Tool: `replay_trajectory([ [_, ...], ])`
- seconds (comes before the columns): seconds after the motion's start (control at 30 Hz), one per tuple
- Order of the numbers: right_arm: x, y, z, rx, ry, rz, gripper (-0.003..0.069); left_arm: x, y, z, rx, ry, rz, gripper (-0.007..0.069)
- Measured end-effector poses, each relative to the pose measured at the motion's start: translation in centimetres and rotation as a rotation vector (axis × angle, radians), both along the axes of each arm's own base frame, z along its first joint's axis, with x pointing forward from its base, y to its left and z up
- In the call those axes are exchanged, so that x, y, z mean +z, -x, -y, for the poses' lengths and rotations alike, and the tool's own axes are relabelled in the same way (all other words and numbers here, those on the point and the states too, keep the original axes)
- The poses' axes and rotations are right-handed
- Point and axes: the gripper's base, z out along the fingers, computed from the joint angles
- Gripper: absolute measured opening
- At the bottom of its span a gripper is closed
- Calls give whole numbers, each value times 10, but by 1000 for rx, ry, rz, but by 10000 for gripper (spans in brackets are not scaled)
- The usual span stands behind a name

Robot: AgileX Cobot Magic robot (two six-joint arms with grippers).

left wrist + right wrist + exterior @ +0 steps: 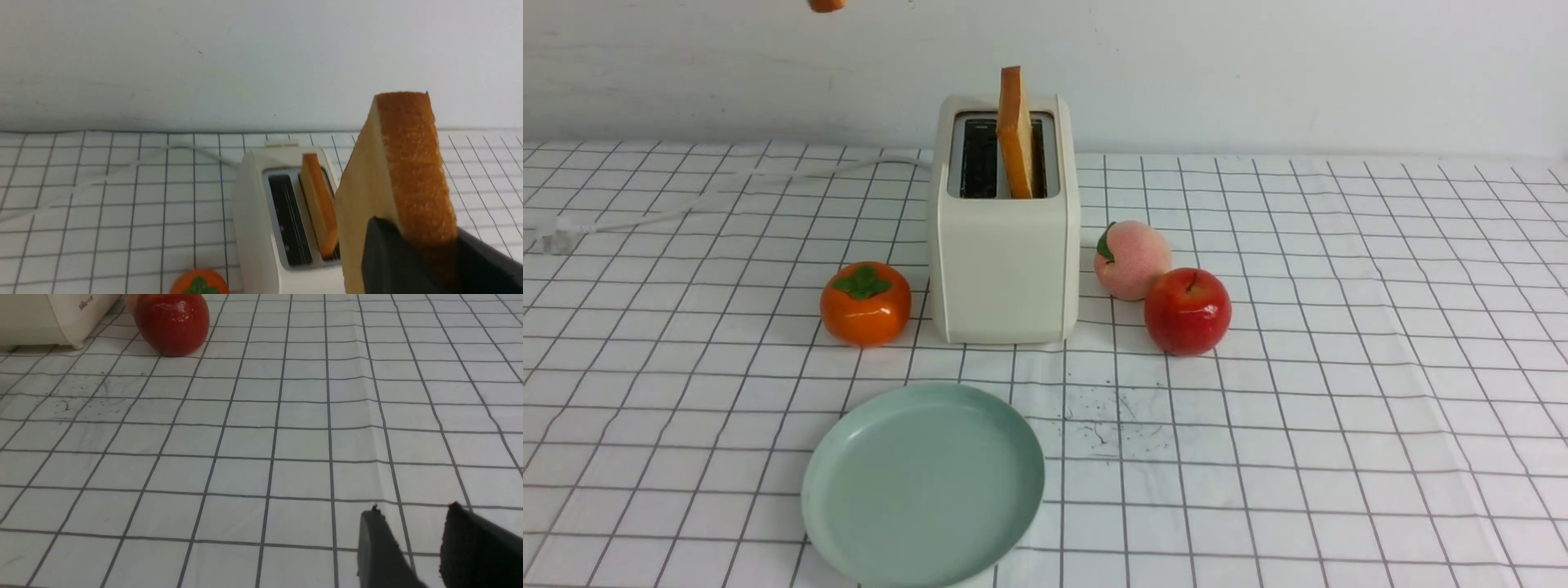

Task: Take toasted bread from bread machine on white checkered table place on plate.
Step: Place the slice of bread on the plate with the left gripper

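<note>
Overhead, the left hand (425,249) clenches one pale-golden square toast slice (408,163) upright; the round mint-green plate (923,490) lies well below, nearer the robot.

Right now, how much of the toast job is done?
Done: one toast slice is out of the toaster. In hand: the left gripper holds it in the air. Left: the mint-green plate has no bread yet, and the second slice stands in the toaster's right slot.

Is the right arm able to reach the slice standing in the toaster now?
Probably yes: the slice sticks up from the toaster, nothing above it, and the right gripper is empty.
</note>
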Motion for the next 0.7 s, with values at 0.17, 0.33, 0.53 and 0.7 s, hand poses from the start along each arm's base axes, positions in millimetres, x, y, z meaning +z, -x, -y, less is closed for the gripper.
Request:
replay_trajectory([
  [0.17, 0, 0, 0, 0, 0, 0, 240, -47, 37, -3, -104, -29, -208, 95],
  [0.33, 0, 0, 0, 0, 0, 0, 240, -144, 55, -1, -158, 3, -378, 95],
  [0.53, 0, 0, 0, 0, 0, 0, 240, -261, 43, 14, -229, 43, -512, 95],
  [0.7, 0, 0, 0, 0, 0, 0, 240, -282, 24, 6, -285, 127, -530, 95],
])
